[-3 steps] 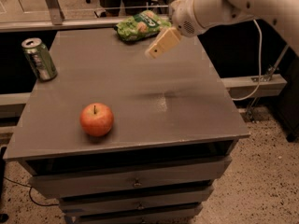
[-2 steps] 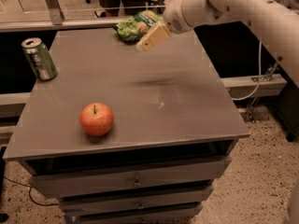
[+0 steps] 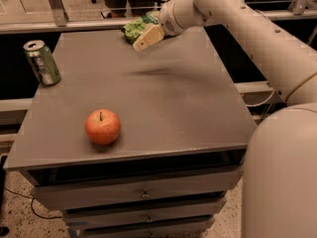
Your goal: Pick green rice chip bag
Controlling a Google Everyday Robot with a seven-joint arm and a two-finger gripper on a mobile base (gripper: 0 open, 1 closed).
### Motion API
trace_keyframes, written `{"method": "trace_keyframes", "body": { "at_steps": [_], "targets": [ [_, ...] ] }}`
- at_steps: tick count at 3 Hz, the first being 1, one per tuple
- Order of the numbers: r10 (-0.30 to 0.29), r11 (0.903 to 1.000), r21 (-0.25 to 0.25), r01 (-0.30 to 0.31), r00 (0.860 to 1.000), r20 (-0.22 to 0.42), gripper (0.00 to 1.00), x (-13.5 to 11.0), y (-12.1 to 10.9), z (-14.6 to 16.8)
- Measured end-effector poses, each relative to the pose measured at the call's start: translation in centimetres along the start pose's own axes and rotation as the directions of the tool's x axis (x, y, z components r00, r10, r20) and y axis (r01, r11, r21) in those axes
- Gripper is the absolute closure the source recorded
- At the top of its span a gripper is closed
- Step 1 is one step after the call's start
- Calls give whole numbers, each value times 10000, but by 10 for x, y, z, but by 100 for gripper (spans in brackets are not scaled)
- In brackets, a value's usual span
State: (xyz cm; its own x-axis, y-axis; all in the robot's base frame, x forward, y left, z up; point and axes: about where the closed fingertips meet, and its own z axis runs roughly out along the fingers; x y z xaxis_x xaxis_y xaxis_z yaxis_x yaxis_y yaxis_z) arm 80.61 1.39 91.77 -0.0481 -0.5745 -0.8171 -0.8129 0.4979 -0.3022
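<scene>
Green rice chip bag (image 3: 134,27) lies at the far edge of the grey cabinet top (image 3: 178,103), partly hidden by the gripper (image 3: 143,39). The gripper hovers just in front of it, and how wide it is set cannot be told. The bag's print is unreadable. A green-and-silver drink can (image 3: 42,62) stands upright far left, its label illegible. A red apple (image 3: 102,127) sits near the front. The drawers (image 3: 143,195) below are closed.
</scene>
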Motion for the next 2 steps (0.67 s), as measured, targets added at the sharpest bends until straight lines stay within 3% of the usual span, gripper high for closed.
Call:
{"method": "trace_keyframes", "body": {
  "at_steps": [2],
  "targets": [
    [406,9984,400,-401,9991,-139,0,17,-35,47]
  ]
}}
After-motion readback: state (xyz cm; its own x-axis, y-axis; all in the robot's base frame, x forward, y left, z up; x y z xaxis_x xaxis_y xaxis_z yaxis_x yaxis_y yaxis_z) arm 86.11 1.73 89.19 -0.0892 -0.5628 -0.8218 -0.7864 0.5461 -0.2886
